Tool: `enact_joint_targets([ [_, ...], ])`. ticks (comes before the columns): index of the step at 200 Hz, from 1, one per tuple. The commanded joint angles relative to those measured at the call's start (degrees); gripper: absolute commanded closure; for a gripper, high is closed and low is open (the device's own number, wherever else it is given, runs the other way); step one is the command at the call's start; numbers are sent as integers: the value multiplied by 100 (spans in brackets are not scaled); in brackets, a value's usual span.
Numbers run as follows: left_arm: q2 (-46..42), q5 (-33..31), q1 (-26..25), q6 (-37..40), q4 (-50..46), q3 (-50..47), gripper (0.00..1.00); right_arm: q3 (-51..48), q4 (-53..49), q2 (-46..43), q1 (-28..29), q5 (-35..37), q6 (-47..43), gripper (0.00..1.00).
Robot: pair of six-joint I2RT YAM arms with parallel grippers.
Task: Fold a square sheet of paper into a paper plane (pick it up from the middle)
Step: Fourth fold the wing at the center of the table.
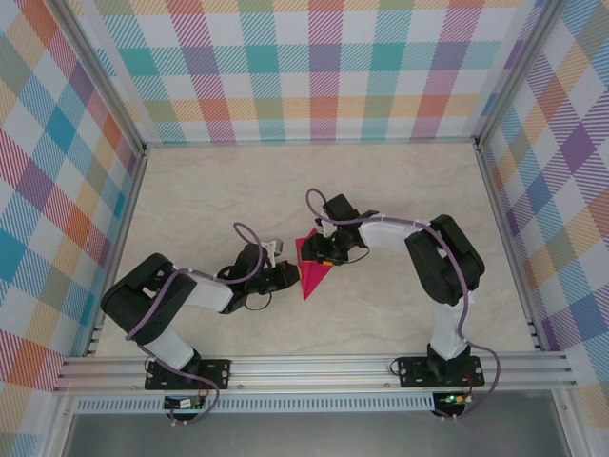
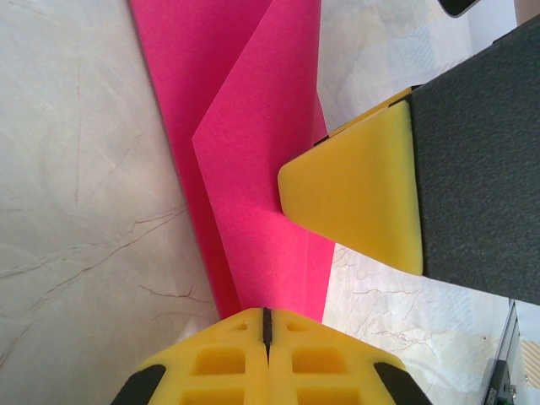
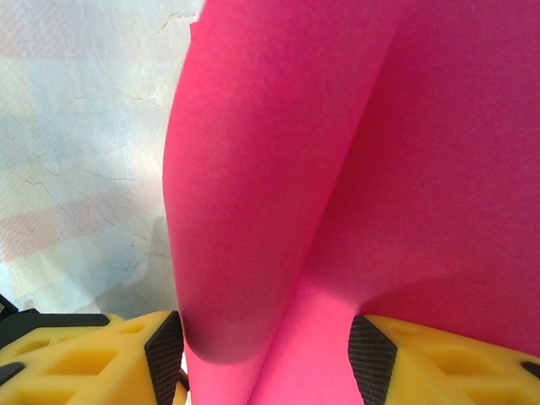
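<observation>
The magenta-pink paper [image 1: 312,269] lies mid-table, folded into a narrow shape whose point faces the near edge. In the left wrist view the paper [image 2: 253,169] has a raised slanted fold. My left gripper [image 1: 285,276] is at its left side. Its yellow fingertips [image 2: 267,312] are shut together, touching the paper's narrow end, and no paper is seen between them. My right gripper [image 1: 322,252] is over the far part of the paper. It stands open [image 3: 266,337] astride a bulging fold of paper [image 3: 337,169]. One of its yellow fingers [image 2: 354,202] rests on the sheet.
Pale marble tabletop [image 1: 228,190] surrounds the paper. Aluminium rails run along the near edge [image 1: 314,367] and the left side [image 1: 119,248], and checkered walls enclose the cell. Both arms reach in towards the middle.
</observation>
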Motion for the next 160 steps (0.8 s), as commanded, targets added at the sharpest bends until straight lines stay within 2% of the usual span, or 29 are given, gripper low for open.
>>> enact_joint_targets([
  [1, 0, -79, 71, 30, 28, 159, 100, -335, -657, 629, 0, 737, -53, 40],
  [65, 118, -61, 67, 119, -195, 303, 100, -308, -791, 668, 0, 870, -103, 47],
  [96, 211, -53, 67, 144, -306, 350, 100, -361, -632, 599, 9, 673, -233, 38],
  [130, 233, -103, 67, 173, -419, 374, 100, -309, -612, 620, 1, 584, -272, 41],
  [160, 246, -210, 69, 238, -638, 405, 100, -363, -493, 541, 0, 479, -326, 39],
])
